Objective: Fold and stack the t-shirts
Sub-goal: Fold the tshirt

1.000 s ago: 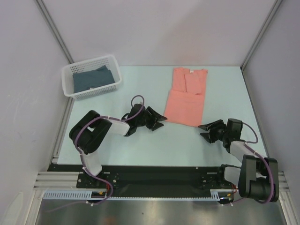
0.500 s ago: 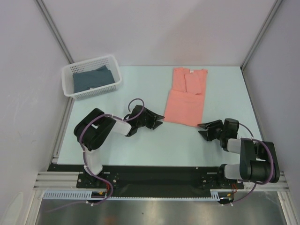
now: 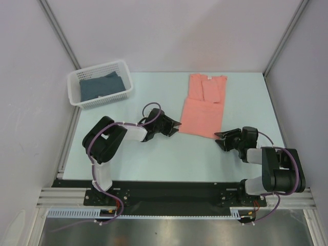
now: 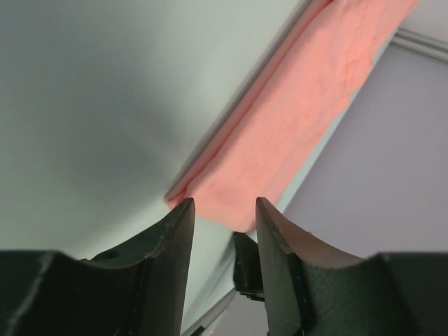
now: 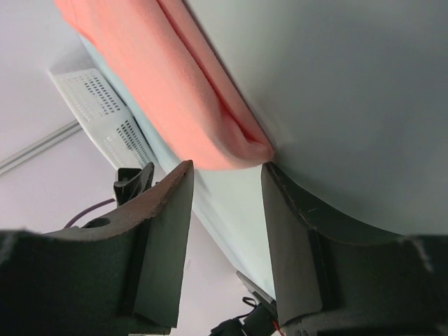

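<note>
Salmon-pink cloth t-shirt (image 3: 202, 115), folded into a long strip, is pictured at the middle of the pale green table (image 3: 154, 154). A dark slate-blue t-shirt (image 3: 100, 87) is left in the white plastic lattice basket (image 3: 97, 68), far left. Left gripper (image 3: 175, 127) and right gripper (image 3: 219, 139) have been brought in to the near hem's corners, fingers half-open and empty. A cross fold is judged imminent.

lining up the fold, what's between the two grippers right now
The salmon-pink t-shirt: its near hem spans the gap between the left gripper and the right gripper. The top view shows it; each wrist view shows one hem corner just ahead of open fingertips.
</note>
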{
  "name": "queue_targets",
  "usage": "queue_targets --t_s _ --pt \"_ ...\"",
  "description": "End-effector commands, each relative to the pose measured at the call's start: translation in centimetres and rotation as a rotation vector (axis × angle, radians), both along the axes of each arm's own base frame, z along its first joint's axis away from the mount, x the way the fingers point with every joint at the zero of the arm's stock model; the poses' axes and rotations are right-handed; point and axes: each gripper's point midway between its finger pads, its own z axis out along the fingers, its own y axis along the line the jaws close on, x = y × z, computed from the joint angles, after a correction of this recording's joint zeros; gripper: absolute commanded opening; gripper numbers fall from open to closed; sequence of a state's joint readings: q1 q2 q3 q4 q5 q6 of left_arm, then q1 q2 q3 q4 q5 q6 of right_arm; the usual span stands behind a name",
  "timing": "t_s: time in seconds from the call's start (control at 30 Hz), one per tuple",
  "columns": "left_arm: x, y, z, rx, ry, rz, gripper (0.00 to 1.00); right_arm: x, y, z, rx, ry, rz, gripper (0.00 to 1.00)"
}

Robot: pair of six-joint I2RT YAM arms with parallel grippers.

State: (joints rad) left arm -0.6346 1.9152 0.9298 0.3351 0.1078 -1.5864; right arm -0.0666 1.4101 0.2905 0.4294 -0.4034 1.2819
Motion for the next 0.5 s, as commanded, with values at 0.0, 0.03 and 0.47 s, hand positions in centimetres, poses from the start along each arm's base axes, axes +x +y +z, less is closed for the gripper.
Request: queue_targets --t_s 0.0,0.03,0.47 --pt "-0.2 0.3 -0.4 0.081 -0.005 -0.016 0.46 1.3 -0.3 1.1 -0.017 -0.050 -0.017 0.48" --pt "-0.3 0.2 0.0 0.091 -0.010 -0.028 0.47 1.3 -0.3 1.0 -0.019 -0.048 -0.016 0.48" --pt "-2.6 0.9 -0.9 0.088 0.019 -0.033 0.54 1.7 -1.0 0.2 -0.038 -0.026 -0.061 0.41"
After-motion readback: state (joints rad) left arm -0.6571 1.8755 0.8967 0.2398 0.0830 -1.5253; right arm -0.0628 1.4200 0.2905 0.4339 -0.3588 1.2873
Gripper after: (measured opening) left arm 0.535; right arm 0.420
